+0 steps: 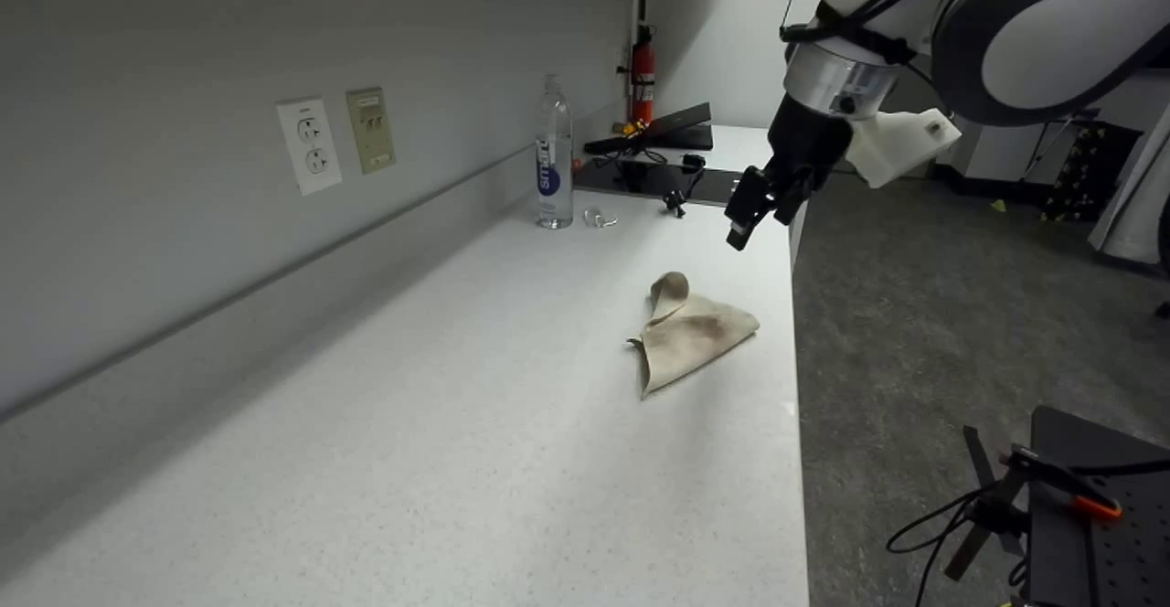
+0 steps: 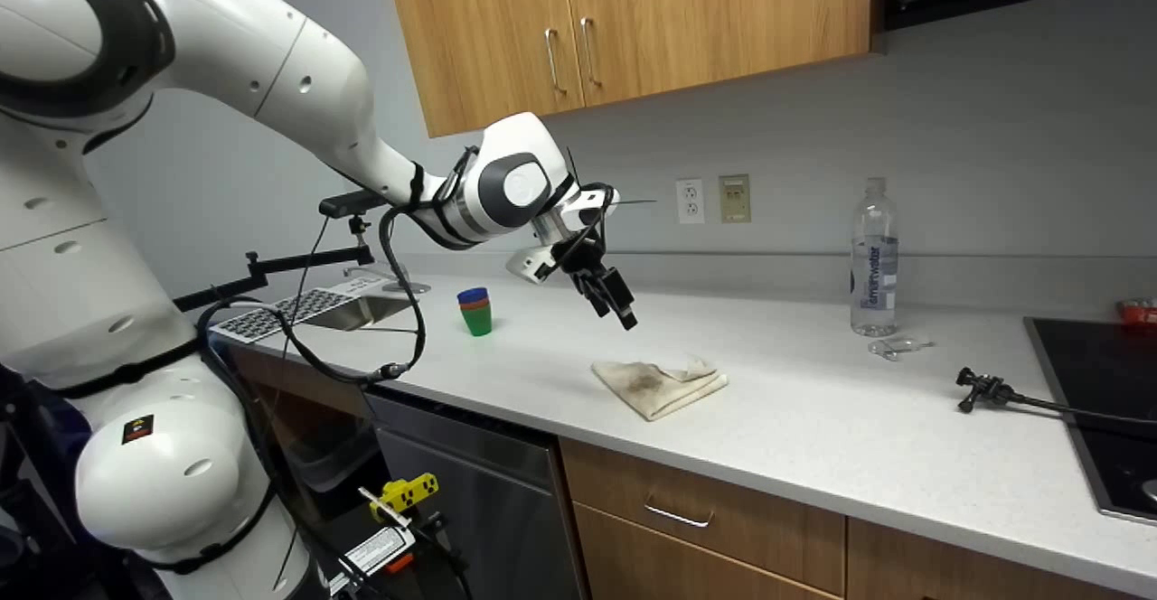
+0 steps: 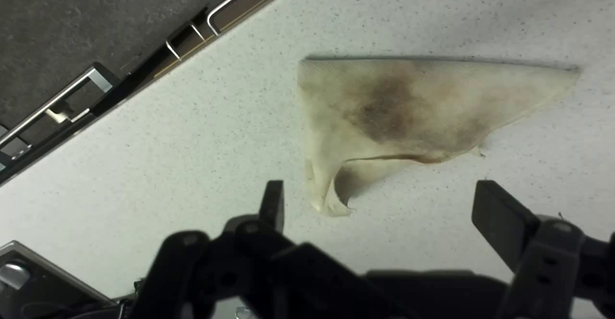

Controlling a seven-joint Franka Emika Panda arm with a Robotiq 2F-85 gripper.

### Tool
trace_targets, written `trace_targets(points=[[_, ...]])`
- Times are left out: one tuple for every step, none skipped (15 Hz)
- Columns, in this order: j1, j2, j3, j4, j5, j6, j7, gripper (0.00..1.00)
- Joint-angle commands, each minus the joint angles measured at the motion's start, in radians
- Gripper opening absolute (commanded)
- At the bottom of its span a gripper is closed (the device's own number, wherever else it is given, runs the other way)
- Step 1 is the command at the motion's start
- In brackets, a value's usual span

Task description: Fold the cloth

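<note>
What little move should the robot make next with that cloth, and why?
Probably lower the pincer toward the curled flap of the cloth: the pincer hangs open and empty above the counter, and that flap bulges upward, likely offering an easy grip.

**Kinds and Numbers, as Counted over My Camera Link**

I count one cloth point(image 3: 384, 112), one arm point(image 2: 316, 85) and one gripper point(image 3: 382, 203) with two fingers point(image 3: 502, 223). Singly: one bottle point(image 2: 874, 266), one extinguisher point(image 1: 643, 86), one sink point(image 2: 357, 313), one cooktop point(image 2: 1121, 365). In pairs: two wall plates point(image 2: 690, 201); two upper doors point(image 2: 488, 40), each with one handle point(image 2: 552, 62). From here I distinguish one stack of cups point(image 2: 477, 318), its number of cups too small to resolve.
</note>
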Motion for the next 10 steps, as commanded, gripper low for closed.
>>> trace_targets(points=[[0.017, -0.152, 0.011, -0.086, 0.113, 0.005, -0.125, 1.0], [0.024, -0.178, 0.01, -0.098, 0.151, 0.008, -0.157, 1.0], [0.031, -0.201, 0.008, -0.107, 0.188, 0.007, -0.186, 1.0], [0.04, -0.222, 0.004, -0.117, 0.223, 0.004, -0.218, 1.0], [0.045, -0.242, 0.001, -0.128, 0.254, 0.006, -0.24, 1.0], [0.052, -0.258, -0.007, -0.139, 0.286, -0.003, -0.274, 1.0], [0.011, -0.186, 0.03, -0.086, 0.233, 0.0, -0.213, 1.0], [0.015, -0.204, 0.027, -0.098, 0.254, 0.0, -0.234, 1.0], [0.016, -0.216, 0.026, -0.108, 0.263, -0.001, -0.244, 1.0], [0.016, -0.223, 0.025, -0.113, 0.265, -0.001, -0.247, 1.0]])
